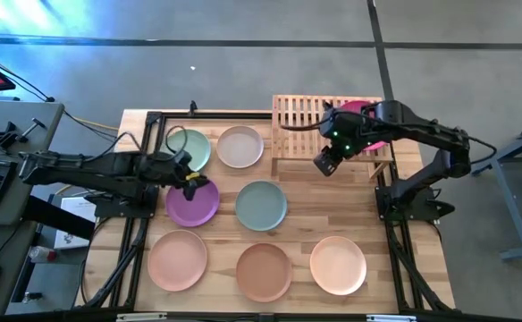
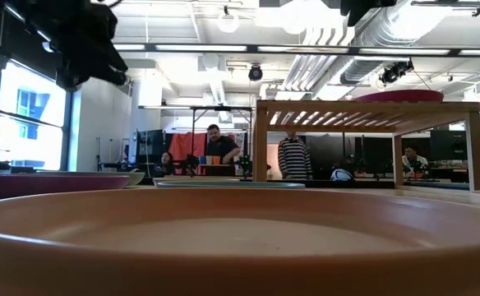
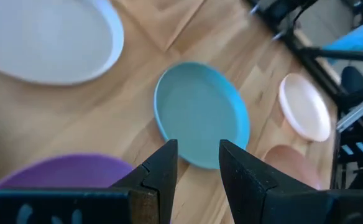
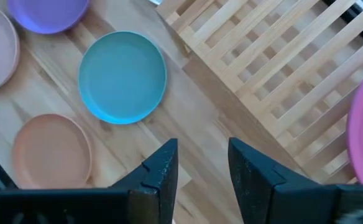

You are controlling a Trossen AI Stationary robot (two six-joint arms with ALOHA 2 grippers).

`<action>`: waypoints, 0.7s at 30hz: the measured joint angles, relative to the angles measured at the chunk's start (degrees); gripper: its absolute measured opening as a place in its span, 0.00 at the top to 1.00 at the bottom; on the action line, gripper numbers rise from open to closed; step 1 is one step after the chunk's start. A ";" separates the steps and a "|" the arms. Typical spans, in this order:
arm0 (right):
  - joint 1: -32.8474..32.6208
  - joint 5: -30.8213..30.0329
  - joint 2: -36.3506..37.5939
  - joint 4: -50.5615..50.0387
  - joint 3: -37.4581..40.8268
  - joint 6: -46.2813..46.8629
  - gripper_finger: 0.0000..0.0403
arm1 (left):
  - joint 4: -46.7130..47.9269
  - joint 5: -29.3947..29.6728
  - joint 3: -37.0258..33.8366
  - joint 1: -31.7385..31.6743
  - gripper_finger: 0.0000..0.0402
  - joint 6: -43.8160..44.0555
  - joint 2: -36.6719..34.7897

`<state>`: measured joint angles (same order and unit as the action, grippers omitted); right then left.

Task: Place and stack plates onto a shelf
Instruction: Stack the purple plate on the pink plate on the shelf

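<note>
Tabletop's purple plate (image 1: 192,202) lies under the empty, parted left end effector (image 1: 190,182).

The bench (image 1: 306,237) is pale wooden planking with visible grain. The shelf (image 1: 301,121) is light slatted wood. The grey-teal plate (image 1: 261,205) and purple plate (image 1: 192,202) look smooth and matt.
</note>
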<state>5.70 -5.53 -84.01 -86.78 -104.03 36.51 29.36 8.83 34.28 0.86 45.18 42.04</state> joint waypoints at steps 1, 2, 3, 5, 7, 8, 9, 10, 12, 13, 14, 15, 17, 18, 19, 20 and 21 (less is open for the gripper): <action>-0.70 -0.47 0.00 0.00 0.00 0.85 0.70 | 0.05 -0.58 0.00 0.00 0.74 0.86 0.98; -1.31 -1.00 0.00 0.00 0.00 1.59 0.70 | 0.02 -0.98 0.00 0.00 0.74 1.51 1.96; -1.91 -1.65 0.00 0.02 0.00 2.51 0.71 | -0.08 -1.36 0.00 0.00 0.74 2.31 2.86; -3.09 -3.14 0.00 0.02 0.02 4.32 0.70 | -0.06 -1.98 0.00 0.00 0.74 4.32 4.65; -4.18 -4.86 0.00 0.00 0.02 5.97 0.71 | -0.07 -2.58 0.00 0.00 0.74 6.61 6.22; -4.67 -5.64 0.00 0.00 0.02 6.62 0.71 | -0.09 -2.82 0.00 0.00 0.74 7.54 6.99; -5.10 -6.40 0.00 0.02 0.02 7.05 0.70 | -0.08 -3.04 0.00 0.00 0.74 8.56 7.73; -5.47 -6.72 0.00 0.02 0.02 7.12 0.71 | -0.11 -3.42 0.00 0.00 0.74 9.44 8.46; -6.11 -7.55 0.00 0.02 0.02 7.08 0.71 | -0.39 -4.15 0.00 0.00 0.74 10.57 9.93; -6.38 -7.81 0.00 0.02 0.04 7.08 0.71 | -0.67 -4.43 0.00 0.00 0.74 10.73 10.63; -6.55 -7.98 0.00 0.02 0.04 7.06 0.71 | -0.96 -4.56 0.00 0.00 0.74 10.75 11.34; -6.63 -7.99 0.00 0.02 0.04 7.04 0.71 | -0.98 -4.56 0.00 0.00 0.74 10.88 12.10; -6.65 -7.99 0.00 0.02 0.04 7.04 0.71 | -0.96 -4.60 0.00 0.00 0.74 12.38 13.65; -6.65 -7.99 -0.02 0.02 0.04 7.03 0.71 | -0.95 -4.61 0.00 0.00 0.74 13.22 14.38; -6.65 -7.99 -0.02 0.00 0.04 7.02 0.71 | -0.98 -4.63 0.00 0.01 0.74 13.96 15.14; -6.65 -7.99 -0.02 0.02 0.04 7.01 0.71 | -0.95 -4.78 0.00 0.00 0.74 14.66 15.91; -6.65 -7.99 -0.02 0.02 0.04 6.98 0.71 | -0.95 -5.04 0.00 0.00 0.74 15.32 16.72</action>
<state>-0.95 -13.52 -84.03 -86.76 -103.98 43.48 28.41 3.79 34.28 0.86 60.50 58.76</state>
